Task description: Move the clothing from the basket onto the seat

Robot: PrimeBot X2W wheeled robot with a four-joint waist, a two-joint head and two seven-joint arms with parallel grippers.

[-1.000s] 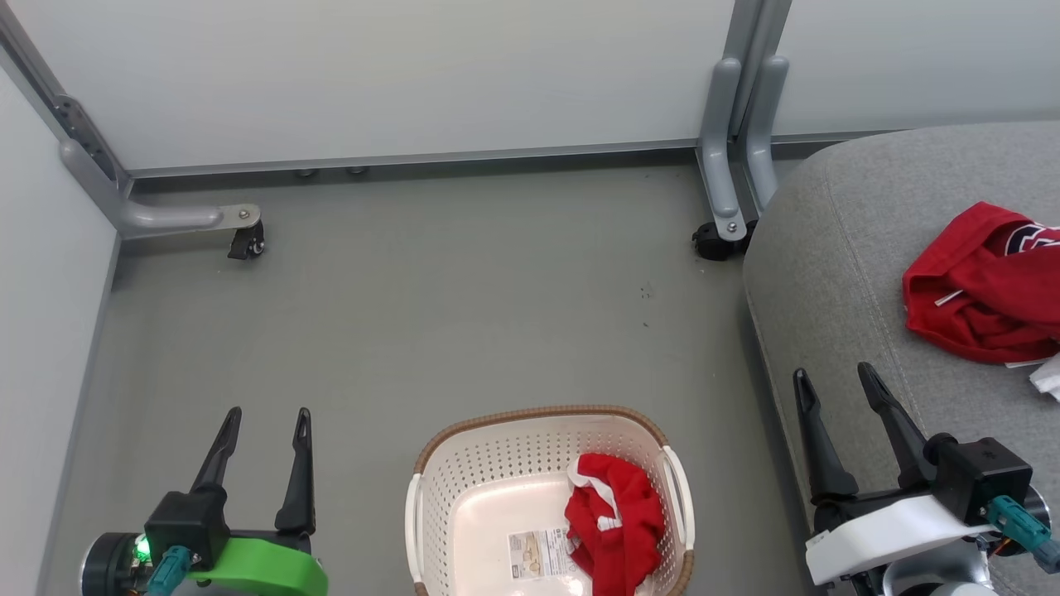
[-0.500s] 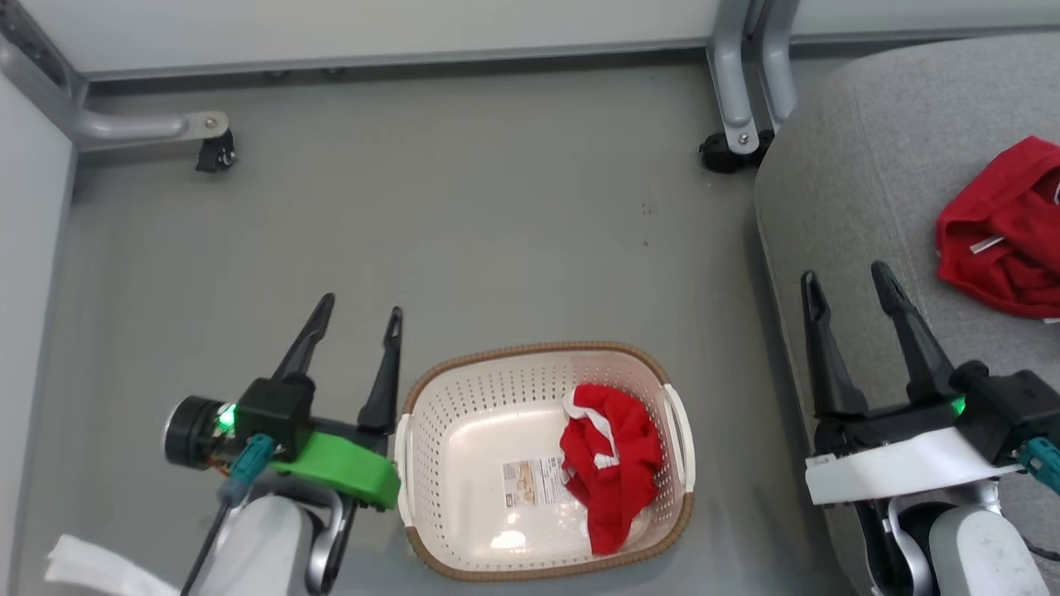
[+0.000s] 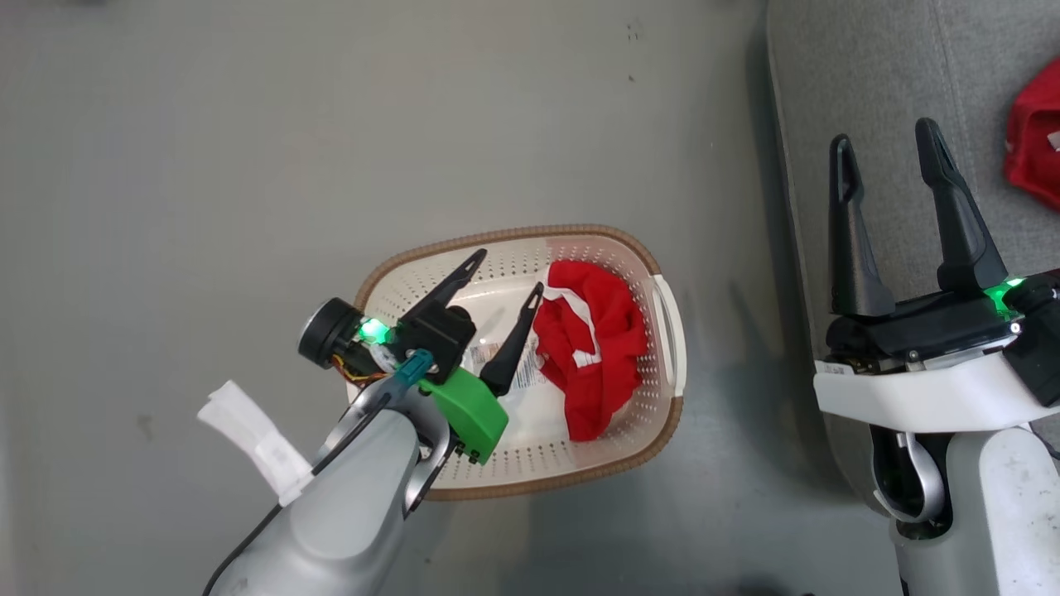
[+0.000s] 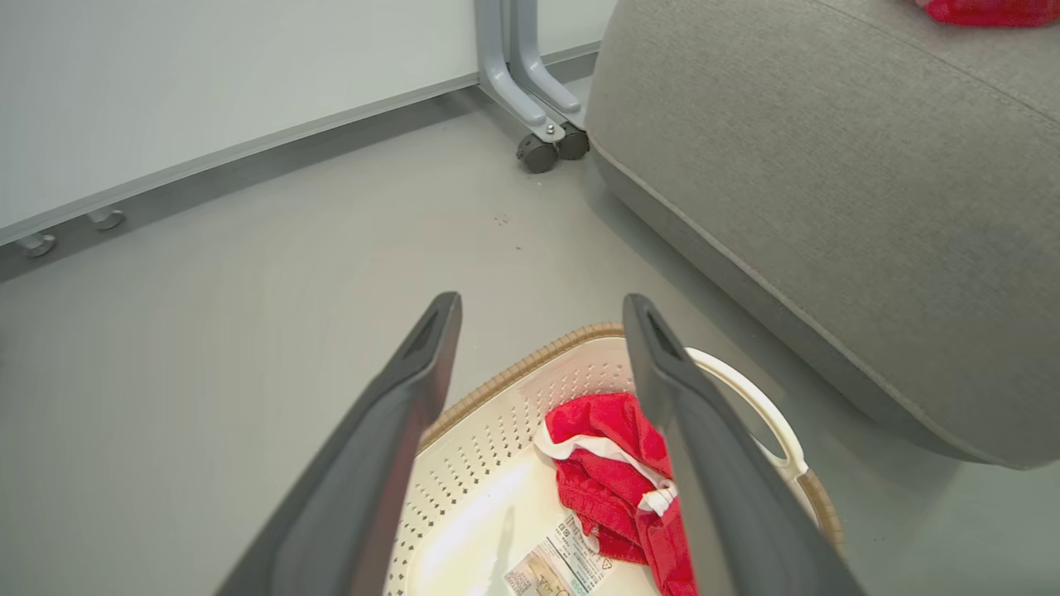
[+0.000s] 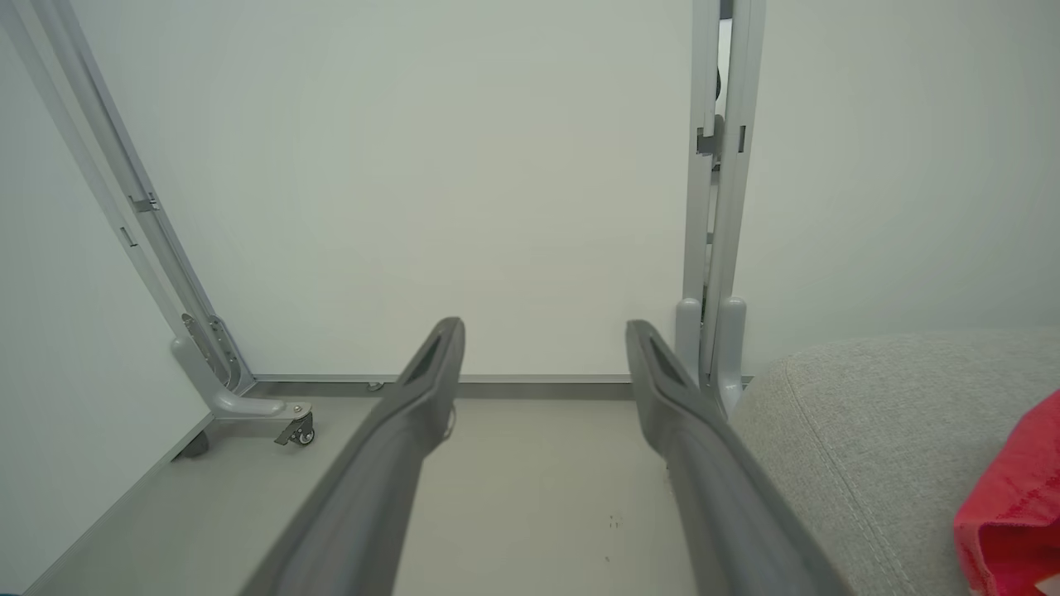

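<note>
Cream perforated plastic under a brown woven-look rim: in the head view the laundry basket (image 3: pixel 563 463) stands on the grey floor (image 3: pixel 207 165), just left of the seat (image 3: pixel 878 74). A crumpled red garment (image 3: pixel 592 356) with white trim lies in the basket's right half, and a paper label (image 3: pixel 523 377) lies on the bottom beside it. My left gripper (image 3: pixel 509 270) hangs over the basket's left half, fingers spread, nothing between them. One fingertip is just beside the garment's edge; I cannot tell if they touch. My right gripper (image 3: pixel 884 134) is over the seat's left edge, fingers wide apart and empty. A second red garment (image 3: pixel 1035 141) lies on the seat at the frame's right edge, apart from that gripper.

Left wrist view: my two fingers are parted and frame the basket's far rim. The crumpled red garment lies below, partly hidden by the right-hand finger. Part of the label shows at the bottom. The seat's rounded grey side rises on the right, with a sliver of red on top. Two dark castors (image 4: pixel 551 149) sit by the seat's corner.

Right wrist view: fingers parted, holding nothing, pointing at pale wall panels (image 5: pixel 414 165). The seat's rounded corner is at lower right, with red cloth at the frame edge.
</note>
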